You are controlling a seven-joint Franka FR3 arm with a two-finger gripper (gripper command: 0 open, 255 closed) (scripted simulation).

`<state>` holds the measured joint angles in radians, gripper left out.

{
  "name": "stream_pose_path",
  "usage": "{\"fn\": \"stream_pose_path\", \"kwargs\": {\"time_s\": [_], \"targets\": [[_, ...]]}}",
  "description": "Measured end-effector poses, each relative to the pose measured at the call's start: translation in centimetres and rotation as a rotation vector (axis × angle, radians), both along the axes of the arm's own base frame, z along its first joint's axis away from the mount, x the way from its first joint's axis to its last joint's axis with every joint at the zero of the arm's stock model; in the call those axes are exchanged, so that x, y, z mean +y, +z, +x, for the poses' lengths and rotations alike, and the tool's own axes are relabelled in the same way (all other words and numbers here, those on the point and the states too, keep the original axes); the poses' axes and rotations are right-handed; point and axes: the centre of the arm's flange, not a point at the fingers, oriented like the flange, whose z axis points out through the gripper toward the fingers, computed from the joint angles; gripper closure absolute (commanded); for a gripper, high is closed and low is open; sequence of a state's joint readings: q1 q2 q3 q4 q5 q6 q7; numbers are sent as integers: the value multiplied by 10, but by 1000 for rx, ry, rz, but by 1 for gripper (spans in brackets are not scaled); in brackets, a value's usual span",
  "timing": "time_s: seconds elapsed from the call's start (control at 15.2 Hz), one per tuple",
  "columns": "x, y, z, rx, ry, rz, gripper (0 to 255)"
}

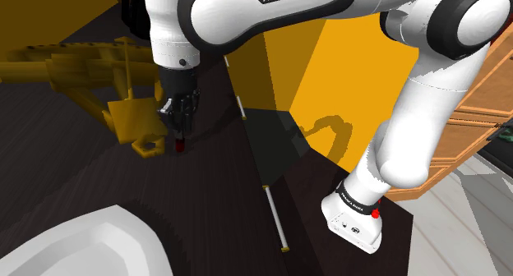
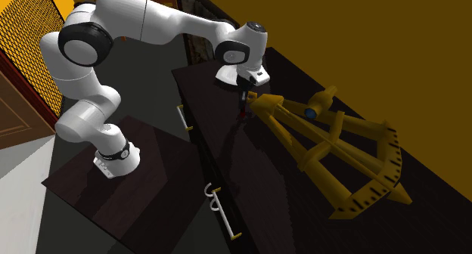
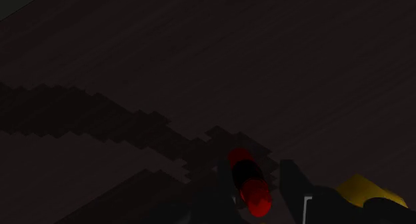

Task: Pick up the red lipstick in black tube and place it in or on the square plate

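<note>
The lipstick (image 3: 249, 186) is a small tube with a black band and red ends, standing on the dark tabletop (image 1: 205, 200). My black gripper (image 3: 253, 173) points down over it, and its two open fingers stand on either side of the tube. In the shoulder view the gripper (image 1: 180, 128) hangs at the table's far side with the red tip (image 1: 179, 144) showing under it, right beside a golden instrument. In that view a white plate (image 1: 78, 241) with a rounded corner lies at the near left of the table. The second exterior view has the gripper (image 2: 243, 101) by the instrument's top.
A large golden sextant-like instrument (image 2: 333, 150) lies on the table, its nearest arm touching distance from the gripper. Drawer handles (image 1: 274, 213) run along the table's front edge. Orange walls (image 1: 345, 77) stand behind, and the robot's dark stand (image 2: 121, 192) is beside the table.
</note>
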<state>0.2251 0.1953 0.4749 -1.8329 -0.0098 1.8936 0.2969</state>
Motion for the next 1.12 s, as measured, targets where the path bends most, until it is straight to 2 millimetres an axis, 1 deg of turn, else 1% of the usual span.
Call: {"fn": "stream_pose_path", "kwargs": {"time_s": [0.59, 1.12], "targets": [[0, 2, 0, 0, 0, 0, 255], [-1, 42, 1, -1, 0, 0, 255]]}}
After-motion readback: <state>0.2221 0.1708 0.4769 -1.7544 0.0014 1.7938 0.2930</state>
